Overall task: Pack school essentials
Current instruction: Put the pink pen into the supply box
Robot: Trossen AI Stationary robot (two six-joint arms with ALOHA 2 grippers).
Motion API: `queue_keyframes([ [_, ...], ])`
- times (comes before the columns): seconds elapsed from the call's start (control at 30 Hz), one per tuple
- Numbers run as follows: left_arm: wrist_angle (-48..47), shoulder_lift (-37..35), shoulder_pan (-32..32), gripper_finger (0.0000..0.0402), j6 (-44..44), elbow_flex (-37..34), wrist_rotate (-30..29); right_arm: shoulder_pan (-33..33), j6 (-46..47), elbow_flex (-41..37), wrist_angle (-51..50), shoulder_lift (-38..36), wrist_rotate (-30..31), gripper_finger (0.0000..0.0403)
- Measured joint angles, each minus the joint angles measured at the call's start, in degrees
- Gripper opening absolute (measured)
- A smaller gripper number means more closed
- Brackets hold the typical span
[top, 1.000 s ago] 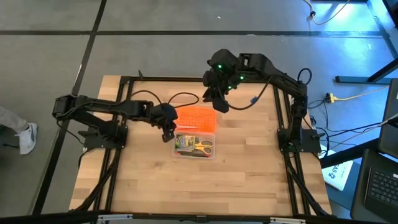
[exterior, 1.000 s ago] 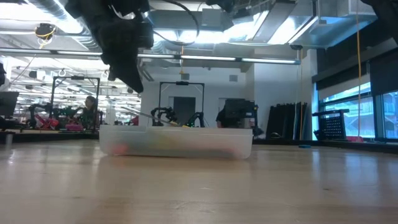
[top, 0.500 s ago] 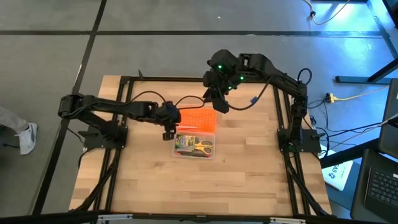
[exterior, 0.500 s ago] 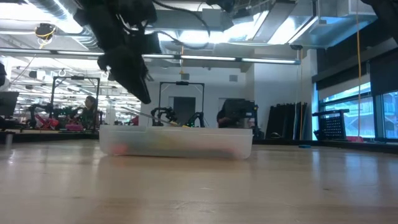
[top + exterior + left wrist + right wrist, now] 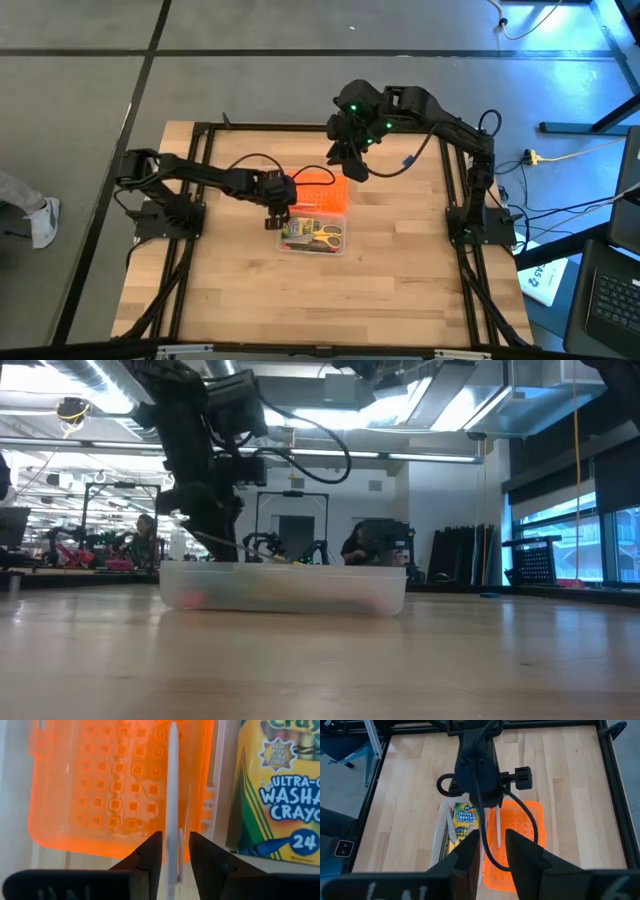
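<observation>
Directly over the orange lid (image 5: 125,785), the left end effector (image 5: 175,855) reaches for a thin white pen (image 5: 172,795) beside the crayon box (image 5: 272,790). Raised behind, the right end effector (image 5: 492,852) stands narrowly parted, empty.

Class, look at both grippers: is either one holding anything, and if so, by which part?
The left gripper holds nothing yet and reaches for a thin white pen, over the orange lid. The right gripper is open and holds nothing.
</observation>
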Motion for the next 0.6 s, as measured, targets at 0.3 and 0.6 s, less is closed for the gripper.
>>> queue_keyframes([
  [0.3,0.13,1.18,0.24,0.0087,2.28,0.0,0.02,0.0,0.02,0.0,0.0,0.0,-0.02,0.0094],
  [0.6,-0.02,1.18,3.75,0.0087,-0.26,0.0,0.11,0.0,0.03,0.0,0.0,0.0,-0.02,0.0094],
])
